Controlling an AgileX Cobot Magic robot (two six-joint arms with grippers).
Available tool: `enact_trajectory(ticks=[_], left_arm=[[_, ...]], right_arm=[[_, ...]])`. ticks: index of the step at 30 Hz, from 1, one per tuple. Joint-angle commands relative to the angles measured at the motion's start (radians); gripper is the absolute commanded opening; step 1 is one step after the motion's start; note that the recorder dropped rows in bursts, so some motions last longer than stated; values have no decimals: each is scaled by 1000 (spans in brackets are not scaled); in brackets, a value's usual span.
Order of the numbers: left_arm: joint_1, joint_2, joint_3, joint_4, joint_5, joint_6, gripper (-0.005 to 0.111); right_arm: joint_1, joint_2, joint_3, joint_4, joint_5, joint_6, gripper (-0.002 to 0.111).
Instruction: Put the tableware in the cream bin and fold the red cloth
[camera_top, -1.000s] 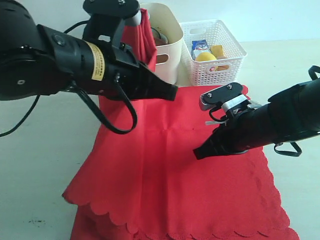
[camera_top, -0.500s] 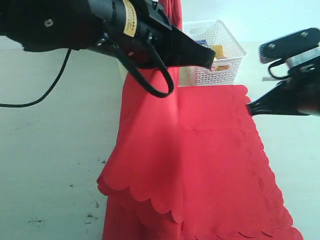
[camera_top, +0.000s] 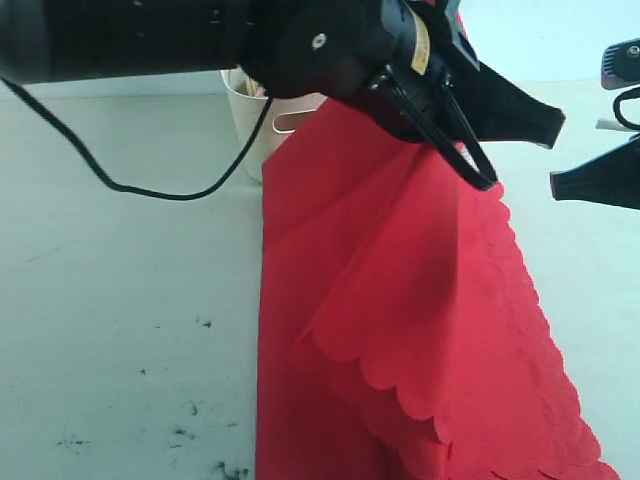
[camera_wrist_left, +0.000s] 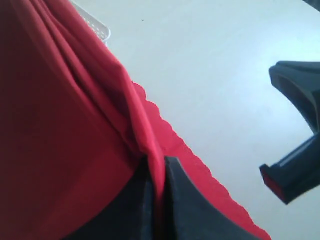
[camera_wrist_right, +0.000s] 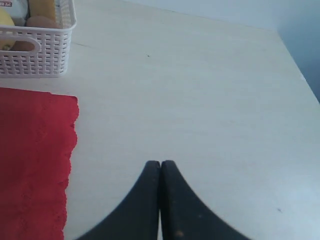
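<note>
Where the lifted half hung over the left part of the spread a half-second ago, we now see it carried across toward 3 o'clock, so the red cloth (camera_top: 400, 330) lies doubled in a narrower band on the table (camera_top: 120, 300). Nearest us, at 6 o'clock in the exterior view, the scalloped edge of the upper layer overlaps the lower layer. The cloth's long axis runs from 6 o'clock up toward 12 o'clock, leaning slightly, with its far end raised.

At 1 o'clock the left gripper (camera_wrist_left: 156, 167) is clenched on a gathered ridge of the fabric, which drapes down from it. At 3 o'clock the right gripper (camera_wrist_right: 160, 167) sits farther out than before, off the cloth and above bare table, its jaws pressed together on nothing.

Farthest, at 11 o'clock, the cream bin (camera_top: 250, 110) is uncovered again behind the left arm. The white lattice basket (camera_wrist_right: 40, 60) shows only to the wrist cameras.
</note>
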Motion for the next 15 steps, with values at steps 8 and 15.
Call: enact_trajectory(ticks=[8, 15], left_arm=[[-5, 161, -133, 24, 37, 31, 57], [15, 134, -135, 93, 92, 68, 101]], right_arm=[[0, -4, 4, -17, -31, 10, 0], [0, -4, 23, -57, -22, 51, 0]])
